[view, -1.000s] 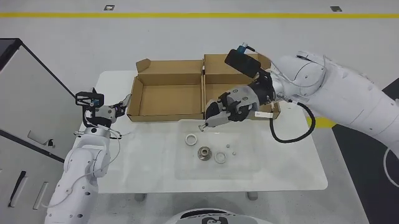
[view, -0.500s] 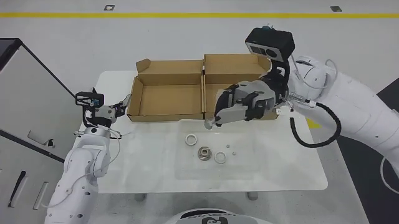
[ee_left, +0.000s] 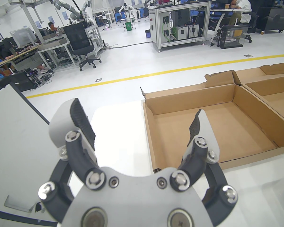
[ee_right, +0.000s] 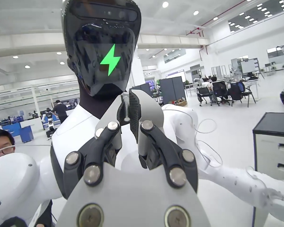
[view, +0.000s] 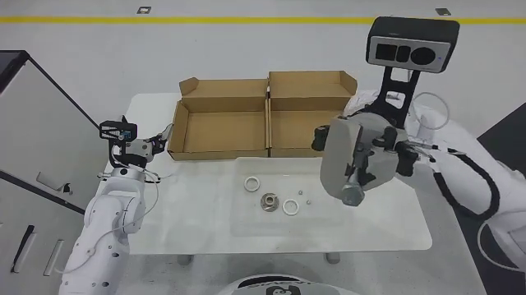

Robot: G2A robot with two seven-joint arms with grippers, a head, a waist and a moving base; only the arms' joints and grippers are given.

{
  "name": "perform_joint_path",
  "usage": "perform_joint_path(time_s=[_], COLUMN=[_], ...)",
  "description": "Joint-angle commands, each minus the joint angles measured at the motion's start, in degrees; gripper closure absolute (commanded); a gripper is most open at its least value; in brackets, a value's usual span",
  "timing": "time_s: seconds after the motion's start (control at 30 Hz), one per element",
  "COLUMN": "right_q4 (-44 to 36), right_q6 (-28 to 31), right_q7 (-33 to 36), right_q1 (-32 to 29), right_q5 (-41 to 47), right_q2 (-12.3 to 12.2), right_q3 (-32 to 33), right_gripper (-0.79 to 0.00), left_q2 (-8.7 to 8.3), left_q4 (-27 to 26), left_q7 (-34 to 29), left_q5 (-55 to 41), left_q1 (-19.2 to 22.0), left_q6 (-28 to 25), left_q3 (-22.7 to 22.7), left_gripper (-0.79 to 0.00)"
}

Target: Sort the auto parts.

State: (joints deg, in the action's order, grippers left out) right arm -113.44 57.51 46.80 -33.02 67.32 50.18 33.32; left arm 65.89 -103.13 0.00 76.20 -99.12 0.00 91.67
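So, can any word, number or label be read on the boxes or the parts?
None. The cardboard boxes are plain; the rings on the table are too small to show marks; the screw in the right hand bears no print.

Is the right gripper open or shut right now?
Shut. The right gripper clamps a threaded bolt between its pads.

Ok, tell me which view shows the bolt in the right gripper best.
The right wrist view: the bolt stands close up, its thread clamped between the right gripper's fingers. The top view gives just its end at the gripper's tip. The left wrist view faces the cardboard box instead.
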Motion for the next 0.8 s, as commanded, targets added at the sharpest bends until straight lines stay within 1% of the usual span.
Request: perform_joint_path(time_s=[0.0,0.33,0.4,0.47,0.57,0.77], right_q4=[0.27,0.27,-2.26,-3.06,-3.99,-5.04], right_q6=[-0.25,-0.25,-0.79,-0.75,0.19,-1.82], right_q7=[0.25,0.25,-1.31,-1.44,-0.48,1.80], right_q1=[-0.09,-0.09,-1.56,-2.82,-4.43,-7.84], right_q5=[0.05,0.05,1.84,4.24,8.96,15.87], right_q2=[0.16,0.16,0.58,1.13,2.00,4.03], right_q3=[0.15,0.15,0.28,0.48,0.81,3.79], right_gripper=[0.000,0.000,0.000,0.000,0.000,0.000], left_q2=[0.00,0.00,0.00,0.00,0.00,0.00], left_q4=[0.00,0.00,0.00,0.00,0.00,0.00], left_q7=[0.00,0.00,0.00,0.00,0.00,0.00], left_q5=[0.00,0.00,0.00,0.00,0.00,0.00], left_q1=[0.00,0.00,0.00,0.00,0.00,0.00], left_q6=[0.00,0.00,0.00,0.00,0.00,0.00], left_q3=[0.00,0.00,0.00,0.00,0.00,0.00], left_gripper=[-0.785,-0.785,-0.785,-0.785,-0.785,-0.785])
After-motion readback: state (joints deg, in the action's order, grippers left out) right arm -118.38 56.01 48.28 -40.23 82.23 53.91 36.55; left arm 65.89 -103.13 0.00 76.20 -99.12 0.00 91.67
